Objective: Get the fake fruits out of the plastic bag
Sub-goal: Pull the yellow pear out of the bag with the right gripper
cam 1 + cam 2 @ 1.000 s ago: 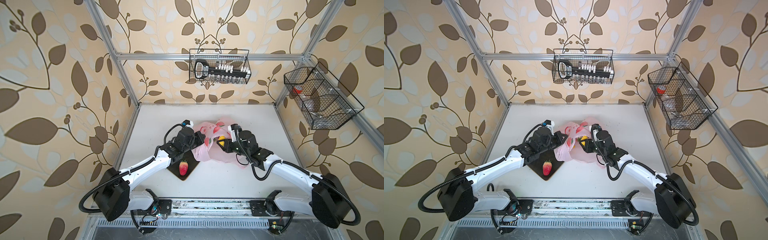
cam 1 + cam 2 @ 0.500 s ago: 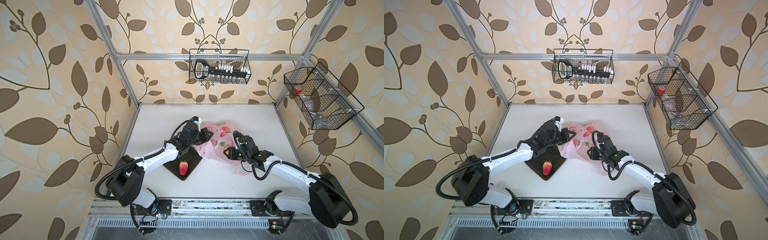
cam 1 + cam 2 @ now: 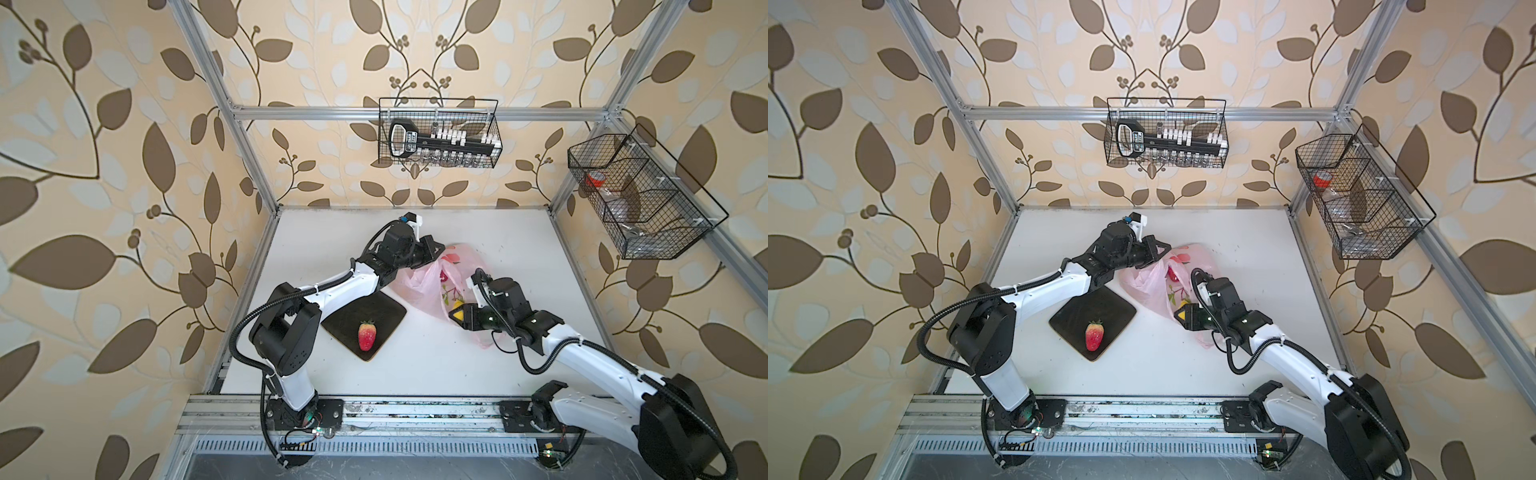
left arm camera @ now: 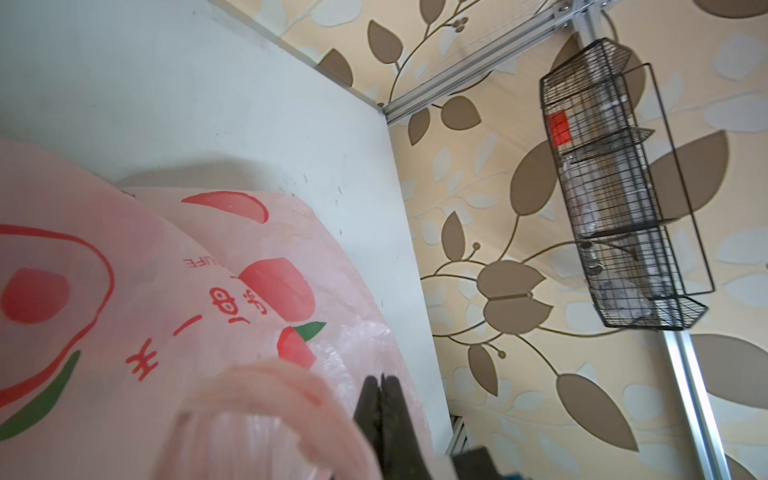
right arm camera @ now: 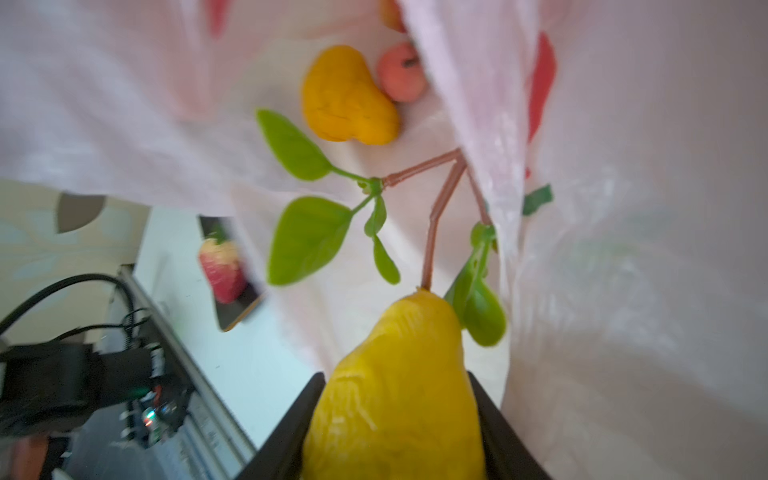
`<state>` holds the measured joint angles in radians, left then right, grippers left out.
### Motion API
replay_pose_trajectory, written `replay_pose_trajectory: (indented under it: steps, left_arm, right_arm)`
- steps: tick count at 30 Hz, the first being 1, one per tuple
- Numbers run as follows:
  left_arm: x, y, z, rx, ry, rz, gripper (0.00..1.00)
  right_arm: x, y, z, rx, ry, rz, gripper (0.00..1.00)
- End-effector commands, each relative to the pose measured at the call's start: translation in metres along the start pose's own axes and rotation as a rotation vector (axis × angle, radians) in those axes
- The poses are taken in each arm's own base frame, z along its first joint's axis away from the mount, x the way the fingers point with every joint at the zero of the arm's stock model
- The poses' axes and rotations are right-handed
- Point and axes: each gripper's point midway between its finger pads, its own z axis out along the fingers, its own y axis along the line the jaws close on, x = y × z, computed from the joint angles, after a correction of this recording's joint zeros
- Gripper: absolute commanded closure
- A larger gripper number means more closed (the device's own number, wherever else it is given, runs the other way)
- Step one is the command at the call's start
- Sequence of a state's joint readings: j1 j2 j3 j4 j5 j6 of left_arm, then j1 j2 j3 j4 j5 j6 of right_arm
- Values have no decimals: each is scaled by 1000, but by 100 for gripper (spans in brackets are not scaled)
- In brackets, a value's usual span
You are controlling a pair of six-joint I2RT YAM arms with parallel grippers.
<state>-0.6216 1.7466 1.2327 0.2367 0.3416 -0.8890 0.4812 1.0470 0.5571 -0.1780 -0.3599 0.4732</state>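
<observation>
Farthest left, a glossy red plastic strawberry (image 3: 367, 335) with a green cap is lying on a dark square mat (image 3: 376, 309), well apart from both grippers. I judge it as already unloaded, with the mat serving as the drop spot. Just beyond the mat, the left gripper (image 4: 381, 386) is reaching to the far rim of the thin translucent pink plastic bag (image 3: 419, 282) printed with red peaches. Its jaws are pressing flat together with no gap, seemingly pinching the film beside a rolled loop handle (image 4: 270, 374), and I take this as lifting the rim so that the mouth is gaping toward the other arm. Inside the bag, a lumpy orange-yellow plastic fruit (image 5: 349, 95) and a small pink plastic peach (image 5: 401, 72) are resting side by side, touching, deep past the opening and clear of either gripper. Farther right, the right gripper (image 5: 395, 386) is sitting at the bag's mouth with its jaws partly spread, gripping a yellow plastic pear (image 5: 395, 415), which is filling the gap and touching both fingers (image 5: 297, 424). The pear's brown leafy twig (image 5: 430, 249) is trailing back into the bag, partly under a fold of film, so it could snag on the way out.
</observation>
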Motion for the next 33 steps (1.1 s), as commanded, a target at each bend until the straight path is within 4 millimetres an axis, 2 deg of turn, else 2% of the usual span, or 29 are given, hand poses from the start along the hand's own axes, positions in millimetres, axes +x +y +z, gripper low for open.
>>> replay_pose_trajectory:
  steps: [1, 6, 12, 17, 21, 25, 27, 30, 33]
  left_arm:
    - [-3, 6, 2, -11, 7, 17, 100]
    - [2, 15, 1, -32, 24, 55, 100]
    - [5, 21, -4, -44, 32, 70, 100]
    - [6, 20, -7, -41, 48, 108, 100]
    - [-4, 12, -7, -19, 82, 151, 100]
    - [-11, 10, -3, -17, 124, 179, 100]
    - [-14, 12, -2, -17, 147, 182, 100]
    - [-15, 15, -3, -25, 161, 182, 100]
    - [-10, 18, -7, -30, 169, 183, 100]
  right_arm:
    - [3, 36, -11, -195, 4, -133, 51]
    - [-7, 56, -23, -291, -57, -205, 52]
    - [-25, 82, -47, -377, -164, -299, 52]
    - [-19, 100, -55, -415, -172, -365, 55]
    - [9, 125, -37, -391, -97, -461, 55]
    - [25, 142, -11, -323, -82, -553, 55]
    - [23, 145, 4, -269, -101, -585, 54]
    - [8, 142, 25, -190, -123, -567, 54]
    - [-5, 133, 31, -107, -147, -500, 54]
